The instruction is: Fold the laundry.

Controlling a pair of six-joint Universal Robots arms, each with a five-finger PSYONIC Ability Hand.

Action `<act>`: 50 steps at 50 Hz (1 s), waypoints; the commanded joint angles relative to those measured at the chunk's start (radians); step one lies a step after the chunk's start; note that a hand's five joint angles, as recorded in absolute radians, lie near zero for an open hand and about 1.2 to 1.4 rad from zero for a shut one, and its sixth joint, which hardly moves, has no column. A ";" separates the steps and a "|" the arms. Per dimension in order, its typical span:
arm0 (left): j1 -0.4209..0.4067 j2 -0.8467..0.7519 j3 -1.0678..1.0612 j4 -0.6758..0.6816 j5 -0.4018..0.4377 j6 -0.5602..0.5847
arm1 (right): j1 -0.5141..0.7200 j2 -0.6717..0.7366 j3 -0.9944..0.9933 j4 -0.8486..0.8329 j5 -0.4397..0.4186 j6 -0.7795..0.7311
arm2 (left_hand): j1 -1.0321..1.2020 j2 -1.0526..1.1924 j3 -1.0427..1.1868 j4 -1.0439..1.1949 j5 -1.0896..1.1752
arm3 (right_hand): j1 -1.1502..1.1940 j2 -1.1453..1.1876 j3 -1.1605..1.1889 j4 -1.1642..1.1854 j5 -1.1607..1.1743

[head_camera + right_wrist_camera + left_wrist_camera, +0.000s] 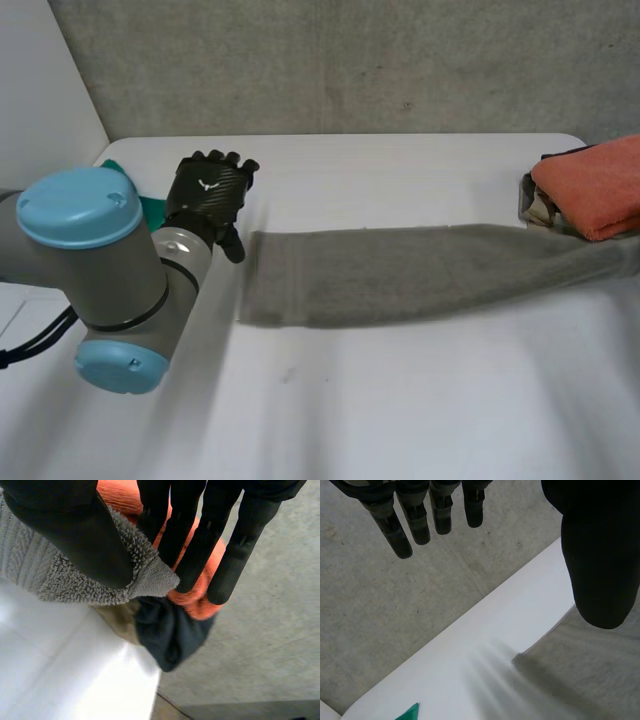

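I had the grey towel [420, 272] lying stretched in a long band across the white table [400, 400]. At one end the right hand [70, 530] had it pinched, the thumb pressing a corner of the towel against nearly straight fingers [205, 545]. Just behind that pinched corner sat an orange towel [595, 185] on a small heap, with a dark cloth [170, 630] and a tan cloth [117, 620] beneath it. At the towel's other end the left hand [208, 195] hovered just beside the short edge, off the cloth, its fingers straight and holding nothing. In the left wrist view, the towel's corner lay flat beneath the thumb. A teal thing [152, 208] lay beyond the left hand, farther from the towel.
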 commanded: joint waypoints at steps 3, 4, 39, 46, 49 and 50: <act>0.015 0.080 -0.064 0.000 -0.002 -0.002 | 0.249 -0.019 -0.084 -0.115 0.088 -0.067 | -0.016 -0.035 -0.036 -0.030 -0.048 | 0.289 0.220 0.207 0.200 0.237; 0.023 0.090 -0.070 0.000 -0.003 -0.002 | 0.298 -0.019 -0.091 -0.142 0.085 -0.070 | -0.016 -0.035 -0.036 -0.030 -0.048 | 0.289 0.220 0.207 0.200 0.237; -0.006 0.068 0.003 0.022 -0.003 -0.071 | 0.767 -0.040 0.161 -0.321 -0.017 0.262 | -0.016 -0.035 -0.036 -0.030 -0.048 | -0.933 -1.002 -1.015 -1.022 -0.985; -0.072 0.010 0.031 0.020 -0.008 -0.070 | 0.609 0.097 0.193 -0.152 -0.001 0.195 | -0.016 -0.035 -0.036 -0.030 -0.048 | -0.769 -0.837 -0.851 -0.857 -0.820; -0.081 -0.001 0.031 0.019 -0.008 -0.070 | 0.547 0.119 0.190 -0.146 0.009 0.121 | -0.016 -0.035 -0.036 -0.030 -0.048 | -0.065 -0.133 -0.147 -0.153 -0.116; -0.081 -0.001 0.029 0.019 -0.009 -0.070 | 0.538 0.119 0.187 -0.146 0.012 0.111 | -0.016 -0.035 -0.036 -0.030 -0.048 | 0.091 0.023 0.009 0.003 0.040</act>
